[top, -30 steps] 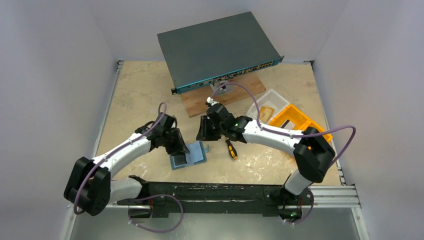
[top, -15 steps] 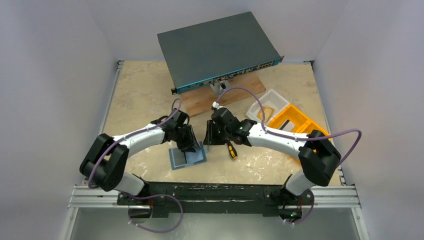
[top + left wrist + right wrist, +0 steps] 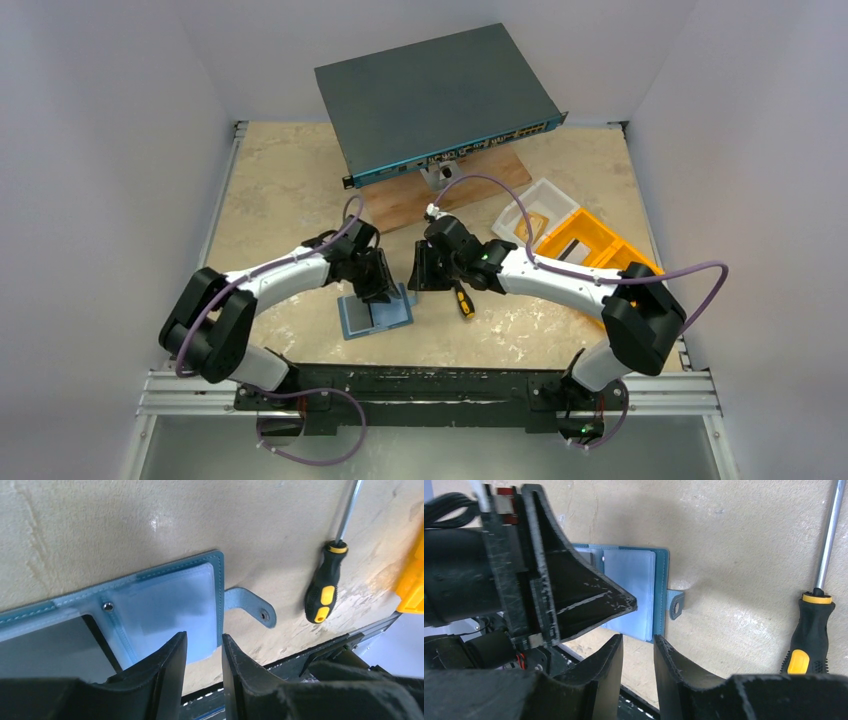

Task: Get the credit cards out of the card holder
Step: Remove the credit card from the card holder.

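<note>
The teal-blue card holder (image 3: 377, 314) lies open and flat on the table in front of both arms. In the left wrist view its pale blue sleeves (image 3: 165, 611) face up, with a dark grey panel (image 3: 45, 647) in the left half; I cannot tell whether that is a card. Its snap tab (image 3: 252, 611) sticks out to the right. My left gripper (image 3: 377, 284) hovers over the holder's far edge, jaws a narrow gap apart and empty (image 3: 204, 642). My right gripper (image 3: 419, 270) is just right of it, jaws also narrowly apart and empty (image 3: 638, 642), pointing at the holder (image 3: 634, 592).
A black and yellow screwdriver (image 3: 462, 298) lies just right of the holder. The large dark network switch box (image 3: 435, 95) rests on a wooden board (image 3: 400, 208) at the back. A white tray (image 3: 545, 212) and an orange bin (image 3: 592, 245) stand at the right.
My left arm has swung right and forward, bringing its gripper over the card holder. My right gripper has shifted slightly right. Over the last half second almost nothing moved.
</note>
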`<state>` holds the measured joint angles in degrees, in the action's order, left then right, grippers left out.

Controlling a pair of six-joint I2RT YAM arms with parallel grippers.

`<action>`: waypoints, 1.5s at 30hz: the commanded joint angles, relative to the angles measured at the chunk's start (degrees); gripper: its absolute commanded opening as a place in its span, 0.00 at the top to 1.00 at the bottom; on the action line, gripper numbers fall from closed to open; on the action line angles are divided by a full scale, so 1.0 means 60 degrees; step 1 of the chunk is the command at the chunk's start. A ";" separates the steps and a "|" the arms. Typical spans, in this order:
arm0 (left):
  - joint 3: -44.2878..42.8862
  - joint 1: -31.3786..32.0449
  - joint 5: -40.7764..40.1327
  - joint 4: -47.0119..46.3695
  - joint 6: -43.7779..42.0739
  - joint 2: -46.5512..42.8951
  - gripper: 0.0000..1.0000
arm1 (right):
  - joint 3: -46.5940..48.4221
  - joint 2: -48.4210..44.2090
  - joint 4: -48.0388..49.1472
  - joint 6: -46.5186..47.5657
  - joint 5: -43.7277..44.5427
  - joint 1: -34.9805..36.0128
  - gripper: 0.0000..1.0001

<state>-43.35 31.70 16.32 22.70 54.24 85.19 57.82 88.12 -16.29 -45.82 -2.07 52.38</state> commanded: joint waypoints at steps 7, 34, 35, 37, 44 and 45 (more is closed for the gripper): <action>-0.0329 0.0027 -0.0690 0.0902 -0.0404 -0.1281 0.71 | 0.0339 0.0036 0.0384 0.0069 -0.0161 0.0118 0.71; 0.1743 -0.1754 -0.2016 0.2115 0.0196 -0.3224 0.84 | 0.1469 0.3605 0.3048 -0.0665 -0.2610 0.0836 0.71; 0.1747 -0.1754 -0.2029 0.2048 0.0192 -0.3129 0.85 | 0.1470 0.3666 0.3078 -0.0688 -0.2601 0.0835 0.71; 0.1747 -0.1754 -0.2042 0.2009 0.0176 -0.2961 0.86 | 0.1396 0.3736 0.3174 -0.0743 -0.2699 0.0836 0.71; 0.1789 -0.1754 -0.2218 0.2011 0.0149 -0.2911 0.88 | 0.1195 0.3927 0.3408 -0.0853 -0.2754 0.0826 0.71; 0.1798 -0.1754 -0.2221 0.2035 0.0136 -0.2914 0.88 | 0.1178 0.3952 0.3436 -0.0884 -0.2768 0.0820 0.71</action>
<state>-32.93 21.50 4.38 36.12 54.74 67.77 64.53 111.37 1.50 -50.17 -17.45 57.21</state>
